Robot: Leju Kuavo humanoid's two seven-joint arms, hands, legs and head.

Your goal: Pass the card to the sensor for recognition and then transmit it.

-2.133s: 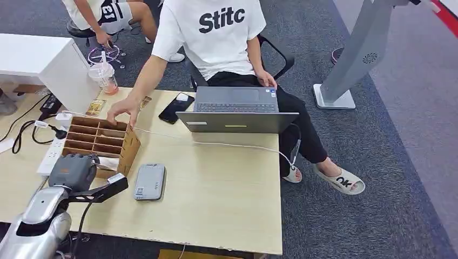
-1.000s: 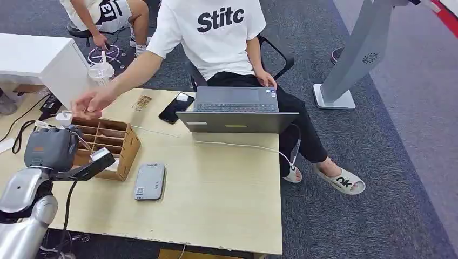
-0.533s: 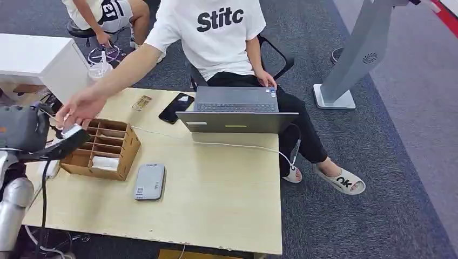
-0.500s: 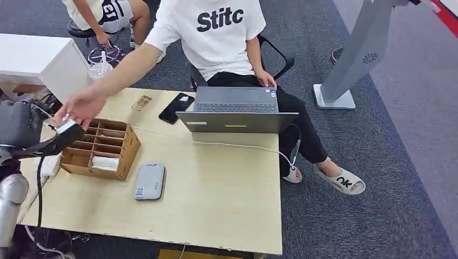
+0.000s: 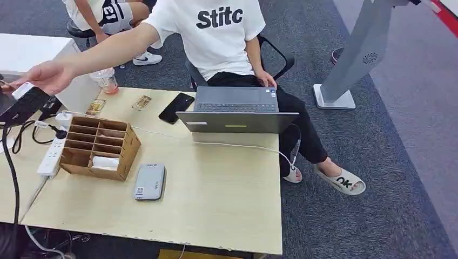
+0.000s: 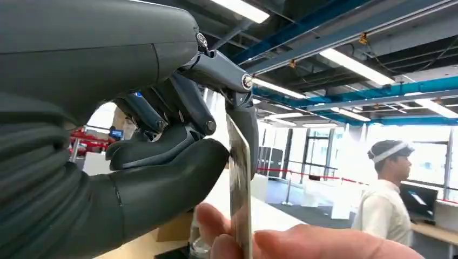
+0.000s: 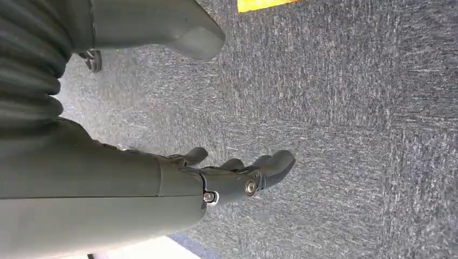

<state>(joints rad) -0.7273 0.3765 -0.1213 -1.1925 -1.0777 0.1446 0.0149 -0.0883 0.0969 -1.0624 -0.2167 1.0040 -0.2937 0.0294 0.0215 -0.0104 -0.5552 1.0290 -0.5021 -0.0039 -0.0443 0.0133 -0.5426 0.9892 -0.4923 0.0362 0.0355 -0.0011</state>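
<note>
The white card (image 5: 22,90) is up at the far left, beyond the table edge, and my left hand (image 5: 15,103) holds it there. In the left wrist view the card (image 6: 239,183) stands edge-on, pinched between the thumb and a dark finger of my left hand (image 6: 162,156). A person's hand (image 5: 47,75) reaches across and grips the same card, and the person's fingers (image 6: 302,245) touch the card's end. The grey sensor (image 5: 149,182) lies flat on the table, far from the card. My right hand (image 7: 232,178) hangs over grey carpet, holding nothing.
A wooden compartment box (image 5: 100,147) stands beside the sensor, with a white power strip (image 5: 51,155) and cables to its left. An open laptop (image 5: 236,110), a black phone (image 5: 176,107) and a drink cup (image 5: 105,80) sit farther back. A seated person (image 5: 221,38) faces the table.
My left arm rose from the wooden box and swung left past the table edge with the card. The person's hand followed it and now grips the card.
</note>
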